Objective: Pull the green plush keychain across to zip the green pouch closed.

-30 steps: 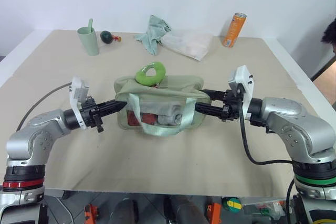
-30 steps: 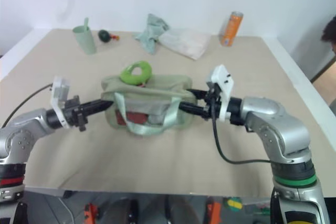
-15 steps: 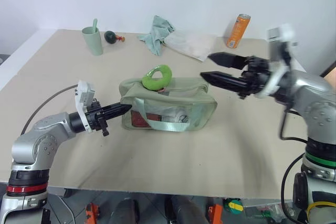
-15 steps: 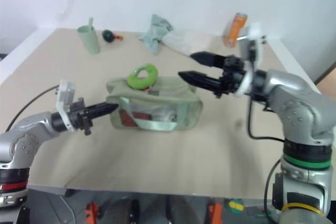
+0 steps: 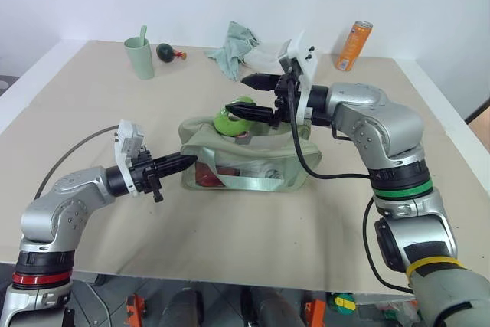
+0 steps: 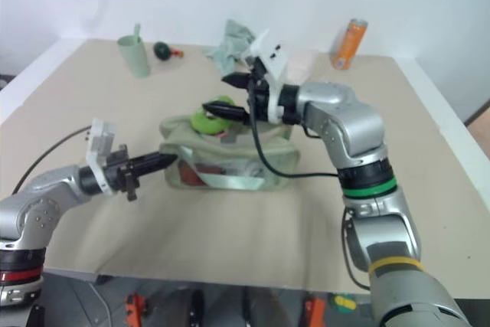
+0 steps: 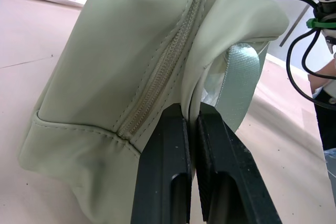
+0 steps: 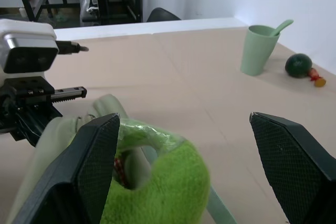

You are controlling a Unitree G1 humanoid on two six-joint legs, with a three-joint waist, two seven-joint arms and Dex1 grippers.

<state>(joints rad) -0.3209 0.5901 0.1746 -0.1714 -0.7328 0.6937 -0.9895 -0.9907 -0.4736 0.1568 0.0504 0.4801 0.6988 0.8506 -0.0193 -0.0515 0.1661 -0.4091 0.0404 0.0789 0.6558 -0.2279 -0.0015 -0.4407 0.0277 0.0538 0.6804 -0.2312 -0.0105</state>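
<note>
The green pouch (image 5: 249, 160) lies on the table, red items showing through its clear side. The green plush keychain (image 5: 232, 120), a bright lime fuzzy ring, sits on top at the pouch's left end. My right gripper (image 5: 237, 96) reaches in from the right and stands open at the keychain (image 8: 157, 187), which lies between its two spread fingers without being gripped. My left gripper (image 5: 186, 161) is shut on the pouch's left end, with a fold of fabric beside the zipper pinched between its fingers (image 7: 163, 156).
Along the table's back stand a pale green cup with a spoon (image 5: 139, 59), a dark green round toy (image 5: 164, 52), a pale green cloth (image 5: 233, 45), a white bag (image 5: 268, 57) and an orange can (image 5: 352, 45). The table's edge runs close in front.
My right gripper left the pouch's right end, rose and swung left over the pouch to the keychain, opening wider. The left gripper kept its pinch. The view has shifted.
</note>
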